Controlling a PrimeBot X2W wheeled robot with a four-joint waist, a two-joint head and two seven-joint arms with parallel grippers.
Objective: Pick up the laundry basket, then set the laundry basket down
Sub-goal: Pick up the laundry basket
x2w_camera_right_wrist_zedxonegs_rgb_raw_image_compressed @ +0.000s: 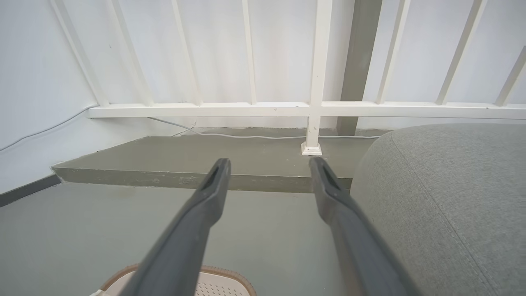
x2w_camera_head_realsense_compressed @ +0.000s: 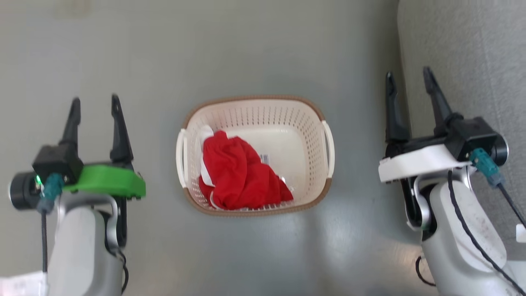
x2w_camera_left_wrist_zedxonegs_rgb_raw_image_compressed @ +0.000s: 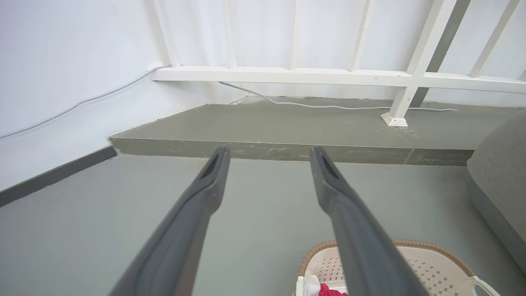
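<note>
Left gripper (x2w_camera_head_realsense_compressed: 95,99): well left of the laundry basket (x2w_camera_head_realsense_compressed: 254,98), fingers spread wide, empty. Laundry basket: one, standing on the floor (x2w_camera_head_realsense_compressed: 254,255) between both grippers, untouched. Judged light, stiff plastic; best taken by its two side handles (x2w_camera_head_realsense_compressed: 181,158). Contents: one soft red garment (x2w_camera_head_realsense_compressed: 240,176). Right gripper (x2w_camera_head_realsense_compressed: 407,74): well right of the basket, fingers wide, empty.

Laundry basket (x2w_camera_head_realsense_compressed: 267,116): cream-white plastic, rounded-rectangular, sides perforated, brown woven-look rim. One white handle (x2w_camera_head_realsense_compressed: 181,158) on left short side, second on right. Stands upright on grey floor (x2w_camera_head_realsense_compressed: 254,49), opening upward. Inside, red cloth (x2w_camera_head_realsense_compressed: 238,170) lies crumpled in left and near part. Far right part of bottom is bare.
</note>
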